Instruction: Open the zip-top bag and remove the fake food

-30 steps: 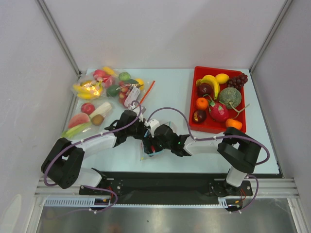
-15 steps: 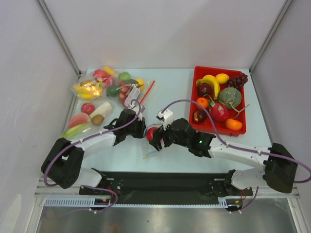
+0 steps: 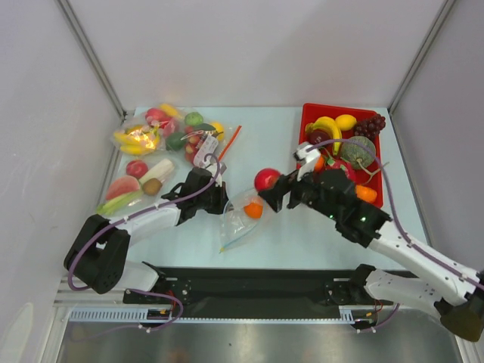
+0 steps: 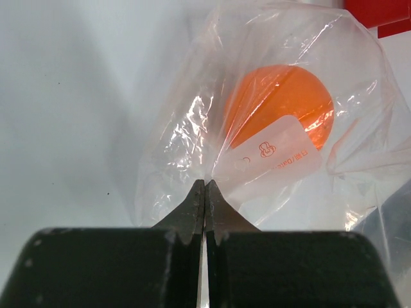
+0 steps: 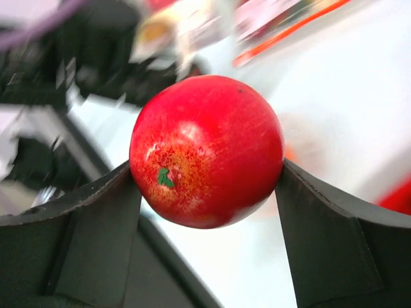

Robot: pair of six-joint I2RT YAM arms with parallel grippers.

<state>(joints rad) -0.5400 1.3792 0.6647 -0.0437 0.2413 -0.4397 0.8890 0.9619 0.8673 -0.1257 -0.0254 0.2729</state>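
The clear zip-top bag [image 3: 240, 219] lies at the table's front centre with an orange fruit [image 3: 254, 209] inside. In the left wrist view the bag [image 4: 192, 135] holds the orange fruit [image 4: 279, 102] behind a white label. My left gripper [image 3: 217, 202] is shut on the bag's plastic, its fingertips [image 4: 204, 187] pinching a fold. My right gripper [image 3: 268, 185] is shut on a red apple-like fruit [image 3: 265, 179], held above the table to the right of the bag. In the right wrist view the red fruit [image 5: 207, 151] sits between both fingers.
A red tray [image 3: 307, 190] at the right holds bananas, dragon fruit, grapes and other fruit. Several filled clear bags [image 3: 162, 136] lie at the back left. An orange zip edge runs along one of them.
My right gripper has lifted the red fruit out of the bag and moved it right and back toward the red tray. The left gripper keeps its pinch on the bag.
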